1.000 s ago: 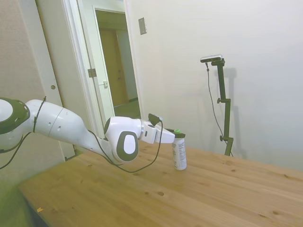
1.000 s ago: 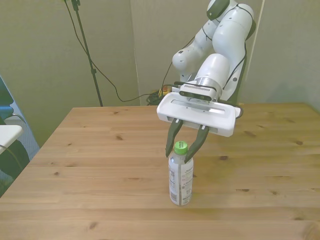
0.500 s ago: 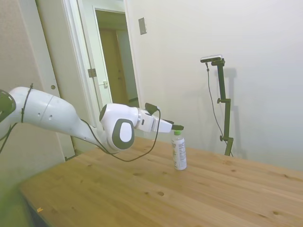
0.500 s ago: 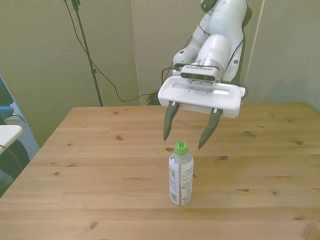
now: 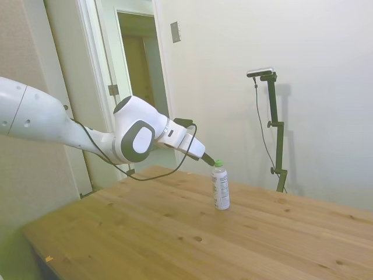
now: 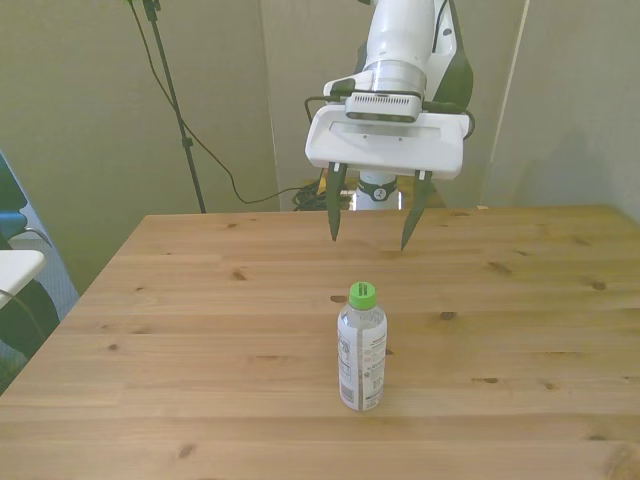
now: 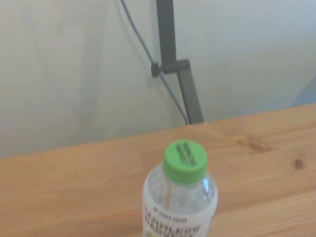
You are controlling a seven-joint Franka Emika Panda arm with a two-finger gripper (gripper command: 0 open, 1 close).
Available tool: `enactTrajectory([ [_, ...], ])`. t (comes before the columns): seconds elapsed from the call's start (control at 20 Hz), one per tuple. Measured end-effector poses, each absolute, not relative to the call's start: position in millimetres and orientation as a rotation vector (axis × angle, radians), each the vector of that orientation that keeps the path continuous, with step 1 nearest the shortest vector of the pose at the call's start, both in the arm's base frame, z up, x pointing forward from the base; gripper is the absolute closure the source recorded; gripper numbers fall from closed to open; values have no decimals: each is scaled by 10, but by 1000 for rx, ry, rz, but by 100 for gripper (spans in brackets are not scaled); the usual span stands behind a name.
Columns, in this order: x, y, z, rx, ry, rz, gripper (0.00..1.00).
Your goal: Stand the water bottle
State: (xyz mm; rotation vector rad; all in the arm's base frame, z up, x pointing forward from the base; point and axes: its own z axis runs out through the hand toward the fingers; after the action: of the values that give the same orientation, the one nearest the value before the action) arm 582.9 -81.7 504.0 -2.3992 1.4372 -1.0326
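I see bottle (image 6: pixel 361 347) upright on surface (image 6: pixel 200 340), frame center | hand (image 6: pixel 370 240) spread, now backed off behind cap, empty

Only obstacle on the tabletop (image 6: pixel 200 330): upright bottle (image 6: pixel 361 350), bare wood on every side; gripper (image 6: pixel 370 236) spread wide, up behind its cap (image 6: pixel 362 294), clear air between
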Motion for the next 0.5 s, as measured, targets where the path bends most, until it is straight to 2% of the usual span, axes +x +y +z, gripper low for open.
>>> enactTrajectory([
  [0.3,5734,-766,4908,-2511,1392,-789,0],
  [0.5,5448,-882,5003,-2547,1368,-666,0],
])
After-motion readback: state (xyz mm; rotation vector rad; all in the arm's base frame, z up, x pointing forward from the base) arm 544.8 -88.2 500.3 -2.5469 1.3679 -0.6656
